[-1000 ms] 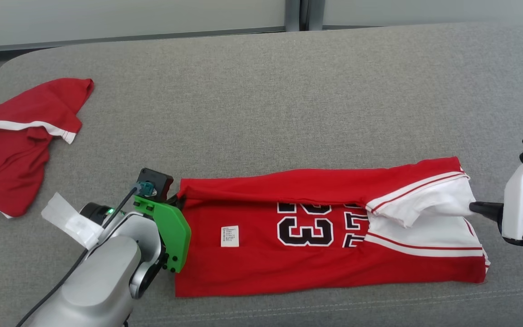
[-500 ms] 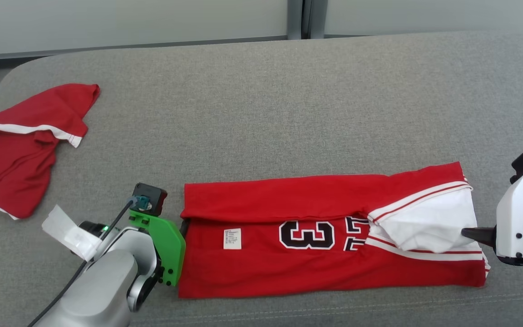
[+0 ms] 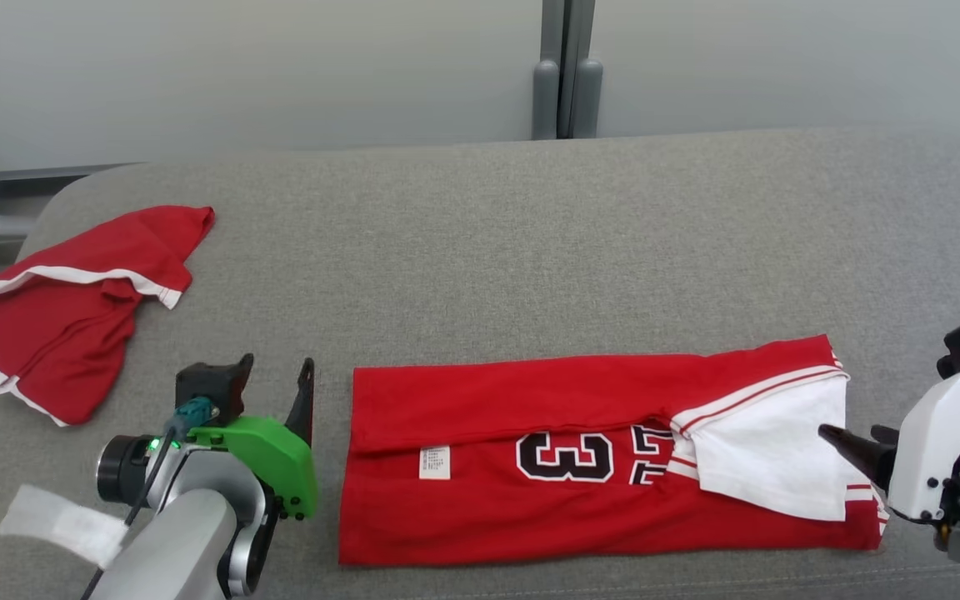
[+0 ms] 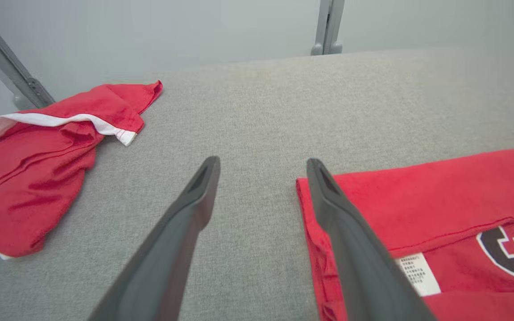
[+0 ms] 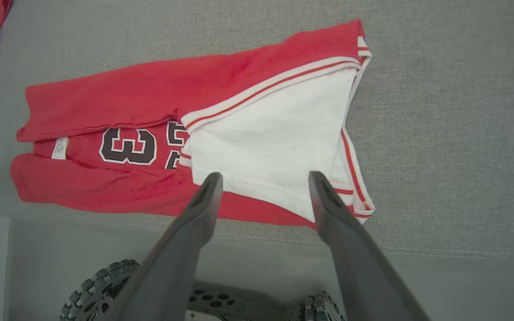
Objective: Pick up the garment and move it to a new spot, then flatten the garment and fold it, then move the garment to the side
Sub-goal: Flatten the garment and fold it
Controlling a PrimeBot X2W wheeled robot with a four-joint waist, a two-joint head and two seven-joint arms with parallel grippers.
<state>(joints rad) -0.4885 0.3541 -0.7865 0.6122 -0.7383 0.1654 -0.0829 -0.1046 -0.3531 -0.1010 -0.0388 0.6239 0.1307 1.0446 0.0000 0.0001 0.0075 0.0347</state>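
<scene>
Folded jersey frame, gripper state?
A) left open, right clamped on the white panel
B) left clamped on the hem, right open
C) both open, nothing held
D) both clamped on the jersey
C: the left gripper has its fingers spread at the end of the jersey with bare grey surface between them, and the right gripper stands spread over the white panel, pinching no cloth.

On the worktop [image 3: 530, 250], the garment [image 3: 597, 508] lies near the front edge toward the right, with the left end effector [image 4: 261, 162] just beside its left end, the right end effector [image 5: 263, 176] over its right end, and a second garment [image 3: 72, 325] well apart at the far left.
</scene>
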